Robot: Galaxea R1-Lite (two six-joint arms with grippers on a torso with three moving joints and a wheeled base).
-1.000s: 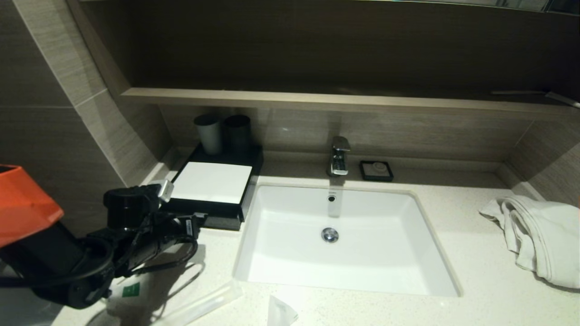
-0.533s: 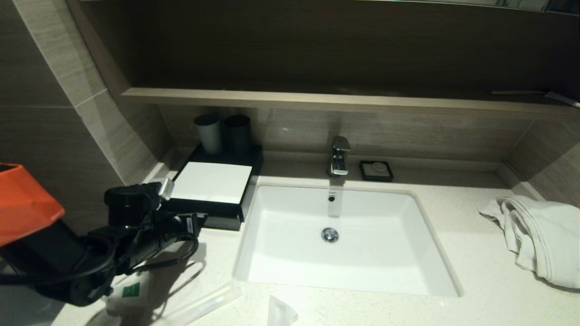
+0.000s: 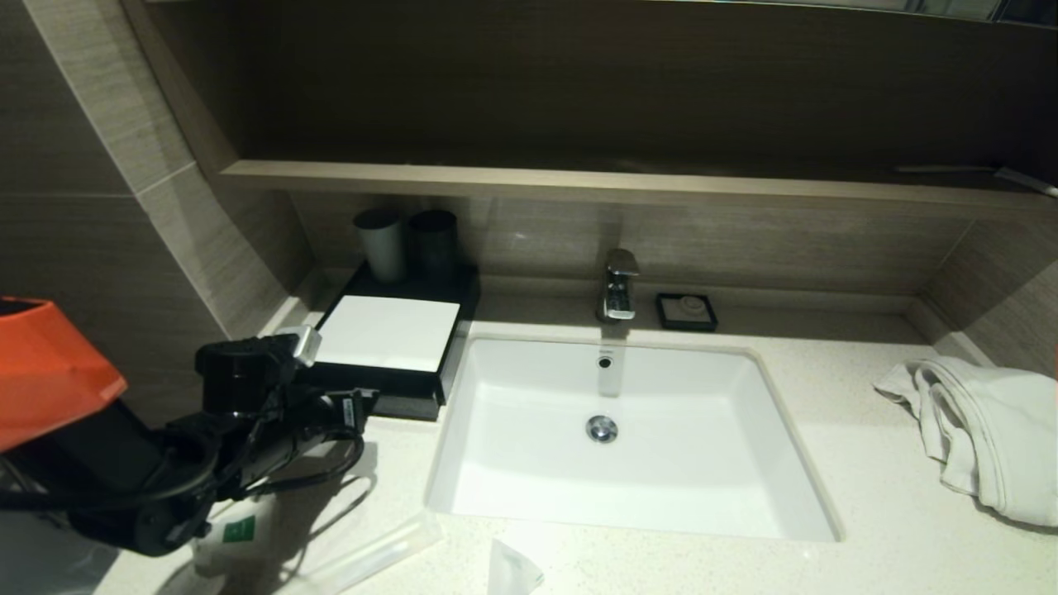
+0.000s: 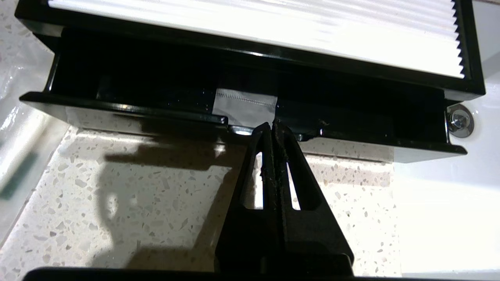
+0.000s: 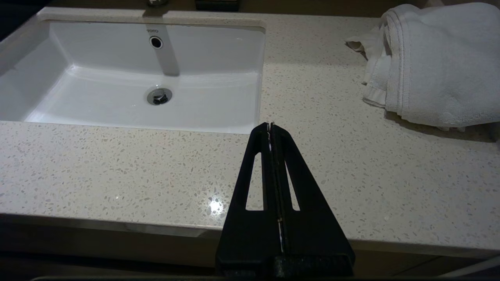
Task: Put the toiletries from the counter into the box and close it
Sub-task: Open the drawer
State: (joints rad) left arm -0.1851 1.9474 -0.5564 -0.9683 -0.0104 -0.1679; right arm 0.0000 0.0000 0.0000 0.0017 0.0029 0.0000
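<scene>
Lying nearest to the robot, in front of the sink (image 3: pixel 628 430), are the toiletries (image 3: pixel 240 533): a pouch with a green square, a long thin packet and a small folded packet, all on the counter (image 3: pixel 868 512). Just past them, the left gripper (image 4: pixel 272 125) has its fingers pressed tight together, with its tip right at the small pull (image 4: pixel 246 109) on the drawer front (I cannot tell if it pinches the pull or only touches it). The drawer is slid out a little from the box (image 3: pixel 388 343), which sits left of the sink. Two dark cups (image 3: pixel 407 241) stand at the back of the box. The right gripper (image 5: pixel 270 125) is closed on nothing, hanging over the counter in front of the sink, with the white towel (image 5: pixel 433 62) off to the right.
</scene>
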